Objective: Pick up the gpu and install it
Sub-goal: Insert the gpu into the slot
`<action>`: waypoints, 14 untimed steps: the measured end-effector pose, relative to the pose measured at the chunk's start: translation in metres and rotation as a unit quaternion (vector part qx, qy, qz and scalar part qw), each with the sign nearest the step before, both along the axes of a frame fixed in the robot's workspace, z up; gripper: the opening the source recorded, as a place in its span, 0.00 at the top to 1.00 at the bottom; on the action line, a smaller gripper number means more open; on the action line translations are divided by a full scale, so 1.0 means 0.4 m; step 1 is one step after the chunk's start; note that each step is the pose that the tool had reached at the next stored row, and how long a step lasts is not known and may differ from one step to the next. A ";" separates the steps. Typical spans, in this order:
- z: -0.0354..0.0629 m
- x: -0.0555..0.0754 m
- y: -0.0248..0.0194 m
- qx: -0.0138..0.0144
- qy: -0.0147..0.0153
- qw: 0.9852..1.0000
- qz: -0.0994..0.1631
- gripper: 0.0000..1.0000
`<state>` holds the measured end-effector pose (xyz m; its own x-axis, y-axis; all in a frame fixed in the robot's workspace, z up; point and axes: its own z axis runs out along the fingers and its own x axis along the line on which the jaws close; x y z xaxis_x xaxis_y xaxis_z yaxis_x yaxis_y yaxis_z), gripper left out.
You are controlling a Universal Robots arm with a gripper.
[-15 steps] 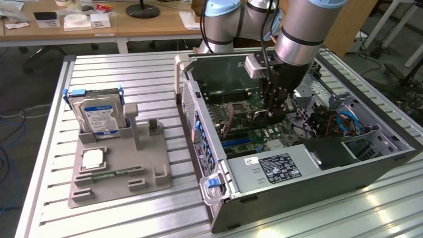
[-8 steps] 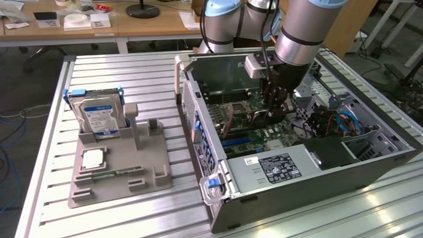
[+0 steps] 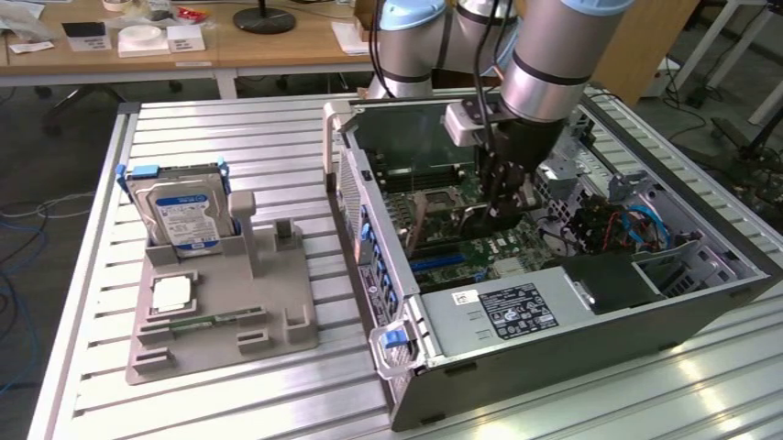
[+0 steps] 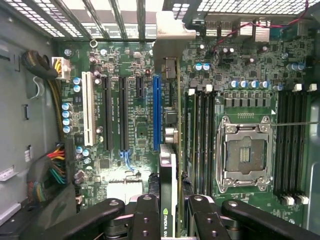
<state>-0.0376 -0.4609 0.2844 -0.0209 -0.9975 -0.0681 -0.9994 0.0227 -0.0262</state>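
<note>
The gripper (image 4: 172, 210) pinches the gpu (image 4: 169, 165) between its fingers (image 4: 145, 215), holding the card edge-on. Past it lies the motherboard (image 4: 130, 125). The card hangs just beside the blue slot (image 4: 156, 110), and whether they touch cannot be told. Its bracket (image 4: 172, 27) points toward the rear wall of the open case (image 3: 685, 316).

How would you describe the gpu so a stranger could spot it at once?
Find the open computer case on the slatted table. Inside, over the motherboard, the gripper clamps the gpu on edge: a green card with black cooler and silver bracket, unlike the bare blue slot beside it.
</note>
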 end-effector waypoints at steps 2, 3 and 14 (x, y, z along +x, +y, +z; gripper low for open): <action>0.000 0.000 -0.004 0.000 0.000 1.000 0.000 0.73; 0.000 0.000 -0.005 0.000 0.000 1.000 0.000 0.73; -0.006 -0.011 -0.005 0.000 0.000 1.000 0.000 0.73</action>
<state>-0.0418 -0.4630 0.2819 -0.0207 -0.9975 -0.0682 -0.9994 0.0226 -0.0263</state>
